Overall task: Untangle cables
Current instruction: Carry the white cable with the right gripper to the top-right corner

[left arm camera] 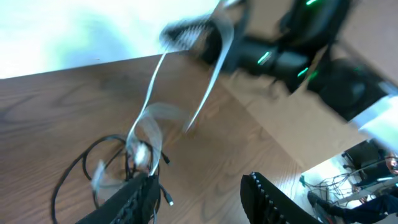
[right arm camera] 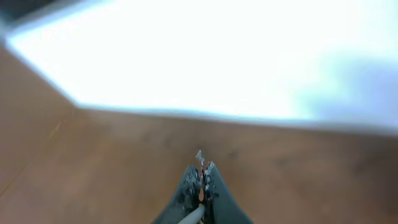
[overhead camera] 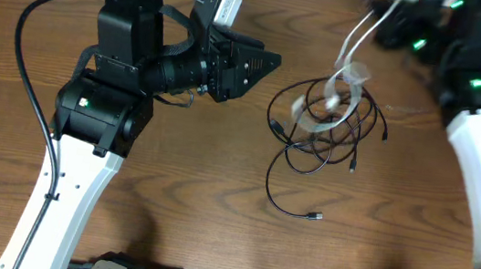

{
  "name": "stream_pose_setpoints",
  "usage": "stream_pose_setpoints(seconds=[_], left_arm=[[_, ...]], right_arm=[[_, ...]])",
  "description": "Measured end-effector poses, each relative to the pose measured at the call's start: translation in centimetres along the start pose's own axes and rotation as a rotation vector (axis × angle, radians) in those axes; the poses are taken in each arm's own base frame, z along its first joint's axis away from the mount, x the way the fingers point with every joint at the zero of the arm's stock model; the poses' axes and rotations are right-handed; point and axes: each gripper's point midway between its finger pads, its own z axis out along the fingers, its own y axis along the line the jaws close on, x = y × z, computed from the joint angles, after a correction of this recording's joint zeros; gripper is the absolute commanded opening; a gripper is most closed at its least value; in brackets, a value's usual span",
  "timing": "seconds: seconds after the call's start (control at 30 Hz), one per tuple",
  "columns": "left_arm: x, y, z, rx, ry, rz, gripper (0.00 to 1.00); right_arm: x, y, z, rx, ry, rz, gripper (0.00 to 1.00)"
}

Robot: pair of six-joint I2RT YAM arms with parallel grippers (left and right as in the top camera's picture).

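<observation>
The right end effector [right arm camera: 203, 171] is pinching the white cable [overhead camera: 355, 38], likely limp, light, best held near its plug. The left end effector [left arm camera: 200, 182] is hovering open

**Overhead view.** Even, moderately bright light falls on the table [overhead camera: 213, 205], with a faint soft shadow beside the left arm [overhead camera: 79, 179] at 7 o'clock. Focus is crisp at centre. The white cable [overhead camera: 353, 40] and right arm [overhead camera: 475, 99] at 1 o'clock are smeared.

**Left wrist view.** Blurred only at the right arm and white cable. The white cable [left arm camera: 151, 93] is streaked, and a washed-out pale band lies at 11 o'clock. The left gripper [left arm camera: 199, 180] at 6 o'clock is dark and sharp.

**Right wrist view.** Overexposed glare fills the upper half. The right gripper [right arm camera: 200, 183] at 6 o'clock is dim and unfocused.
</observation>
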Motion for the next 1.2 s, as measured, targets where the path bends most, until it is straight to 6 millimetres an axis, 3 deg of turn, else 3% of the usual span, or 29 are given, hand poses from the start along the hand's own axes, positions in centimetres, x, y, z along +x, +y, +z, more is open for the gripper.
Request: stream_pose_setpoints(seconds=[0.13,0.27,0.53,0.7,0.8,0.9,1.03,1.13,1.2], left_arm=[[0.6,0.7,0.0,-0.037,0.017,-0.027,0.48],[1.0,1.3,-0.1,-0.07,0.029,-0.045,0.48],[1.0,1.7,-0.1,-0.092,0.027,-0.047,0.48],[1.0,1.8,-0.1,-0.094,0.027,-0.048,0.49],[1.0,1.8,-0.1,-0.095,0.027,-0.048,0.48],[1.0,1.9,-0.1,-0.104,0.024,-0.048,0.48],[0.9,2.3,-0.1,-0.127,0.018,-0.047,0.48],[0.9,2.7,-0.1,-0.143,0.017,-0.05,0.48],[0.9,3.1,0.1,-0.151,0.019,-0.054,0.48]], right_arm=[[-6.1,-2.5,-3.4,0.113,-0.15,-0.044,0.01],[-8.8,-6.3,-6.3,0.257,-0.227,-0.06,0.01],[-8.6,-18.4,-10.6,0.575,-0.242,-0.008,0.01],[-7.6,-27.3,-11.6,0.712,-0.273,0.033,0.01],[-7.6,-31.2,-11.6,0.759,-0.331,0.031,0.01],[-8.6,-33.4,-11.4,0.795,-0.426,0.012,0.01],[-10.2,-34.6,-11.0,0.848,-0.568,-0.024,0.01],[-10.0,-35.7,-10.1,0.892,-0.632,-0.027,0.01],[-8.8,-36.9,-9.0,0.913,-0.631,-0.015,0.01]])
